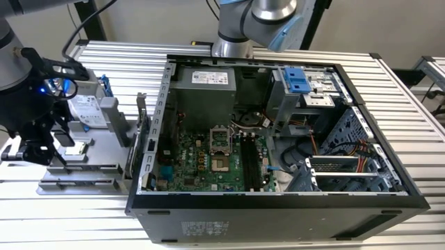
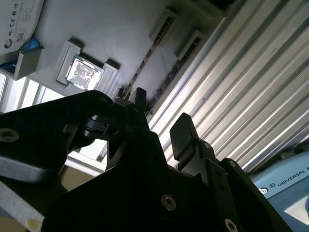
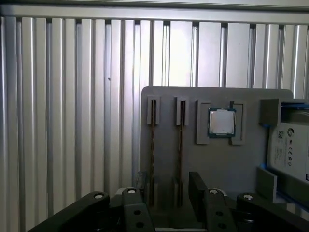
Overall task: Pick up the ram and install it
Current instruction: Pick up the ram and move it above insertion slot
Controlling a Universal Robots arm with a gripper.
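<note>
The gripper hangs with its fingers spread wide and nothing between them, so the pickup has not been made. Straight under the gap stand two thin boards on edge in the slots of a grey parts tray: one ram stick nearer one finger, and the other ram stick just beside it, nearer the opposite finger. Both sit upright and fully seated in the tray, apart from the fingers. From these pictures I cannot tell which of the two the gripper is lined up on, since the gap spans both. A little farther out from the fingers, on the same tray, lies the square silver processor in its own pocket, and beyond that the hard drive in its blue frame at the tray's edge. The tray rests on a ribbed metal table. In the exterior view the gripper is over that tray, well apart from the open computer case, and the long black memory slots on the board inside look unfilled. By my reading the task is at its very start: the approach is made, while the grasp, the carry and the seating in the case are all left.
</note>
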